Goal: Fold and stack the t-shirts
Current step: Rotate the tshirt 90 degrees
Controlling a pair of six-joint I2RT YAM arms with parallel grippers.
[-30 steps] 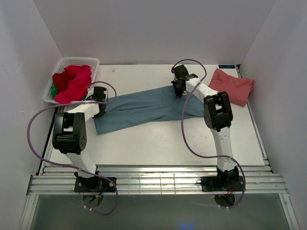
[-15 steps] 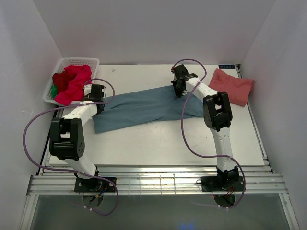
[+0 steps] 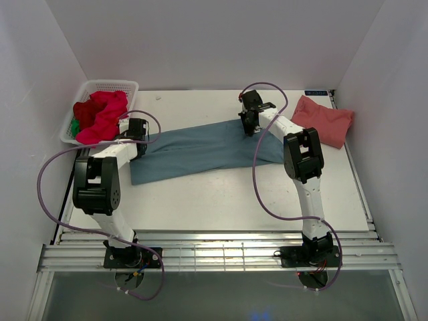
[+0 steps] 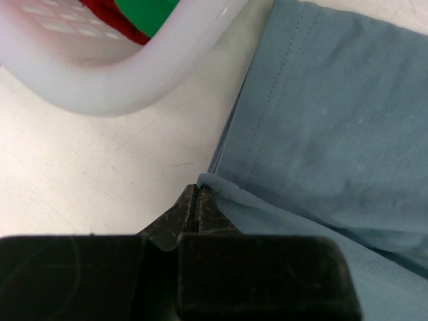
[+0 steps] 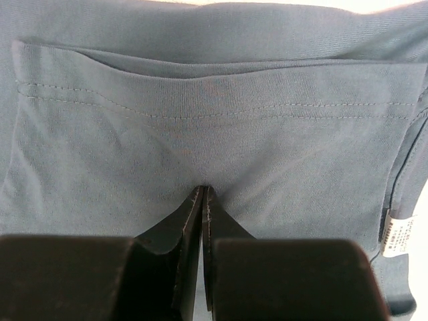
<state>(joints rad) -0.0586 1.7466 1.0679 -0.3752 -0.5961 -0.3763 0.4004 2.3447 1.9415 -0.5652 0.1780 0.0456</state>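
A pink shirt (image 3: 323, 119) seems folded at right. The blue shirt (image 3: 200, 150) lies stretched across the table (image 3: 221, 194), with the left pincer (image 4: 196, 200) and right pincer (image 5: 202, 194) pinching its ends. Red shirts (image 3: 101, 114) wait in the basket (image 3: 107, 83).

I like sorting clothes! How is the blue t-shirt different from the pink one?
The blue t-shirt lies stretched out long across the middle; the pink t-shirt is folded small at the far right. The left pincer and right pincer pinch the blue t-shirt; nothing touches the pink t-shirt. Both lie on the table.
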